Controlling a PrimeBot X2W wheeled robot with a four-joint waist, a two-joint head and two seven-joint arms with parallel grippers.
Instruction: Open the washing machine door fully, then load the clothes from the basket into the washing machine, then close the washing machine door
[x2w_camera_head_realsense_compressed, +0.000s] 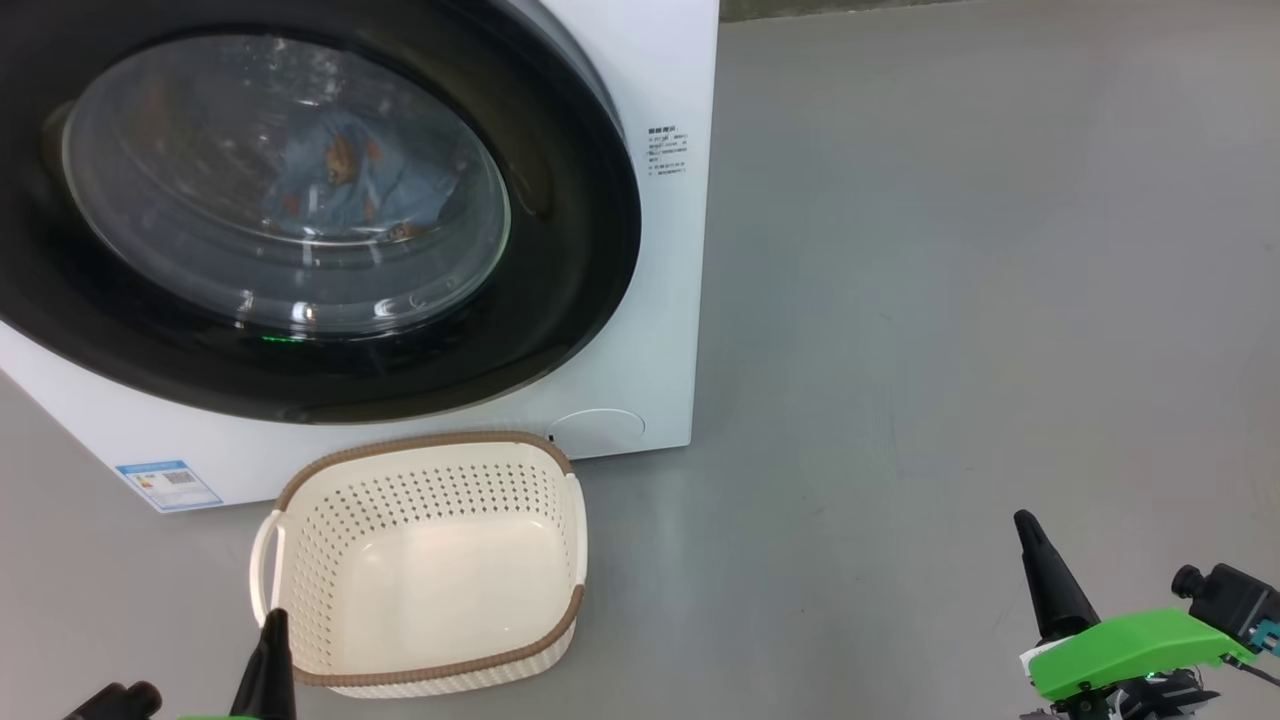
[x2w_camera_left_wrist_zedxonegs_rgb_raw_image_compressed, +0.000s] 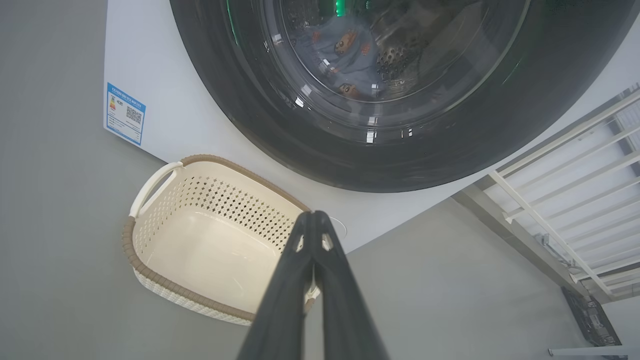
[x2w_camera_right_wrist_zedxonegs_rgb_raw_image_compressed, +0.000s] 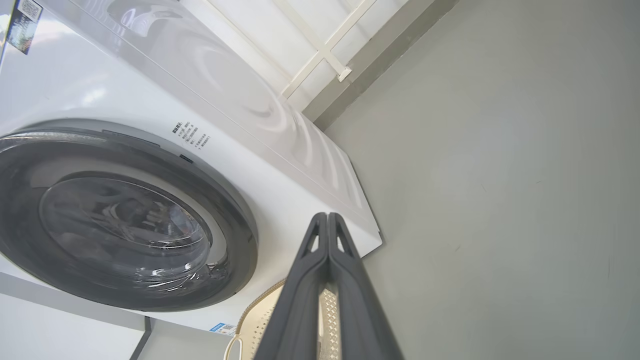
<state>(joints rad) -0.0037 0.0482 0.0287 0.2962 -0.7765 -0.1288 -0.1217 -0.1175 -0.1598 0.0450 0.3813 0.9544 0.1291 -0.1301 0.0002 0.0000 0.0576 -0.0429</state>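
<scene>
I have the washing machine door (x2w_camera_head_realsense_compressed: 300, 300) shut flush against the white washing machine (x2w_camera_head_realsense_compressed: 640, 60). Through its glass bowl I see the clothes (x2w_camera_head_realsense_compressed: 350, 185), blue fabric with bear prints, lying low in the steel drum. The basket (x2w_camera_head_realsense_compressed: 430, 442) sits empty on the grey floor (x2w_camera_head_realsense_compressed: 950, 300) just in front of the machine, below the door and near the blue label sticker (x2w_camera_head_realsense_compressed: 168, 485). Judging by that, all three steps look done.

My left gripper (x2w_camera_left_wrist_zedxonegs_rgb_raw_image_compressed: 314, 220) hangs near the basket's front rim with its two fingers pressed together, holding nothing. My right gripper (x2w_camera_right_wrist_zedxonegs_rgb_raw_image_compressed: 327, 220) is off to the right over bare floor, well apart from the machine, its fingers likewise closed tip to tip and empty. I read both as parked low and clear of the door's swing, with no grasp pending.
</scene>
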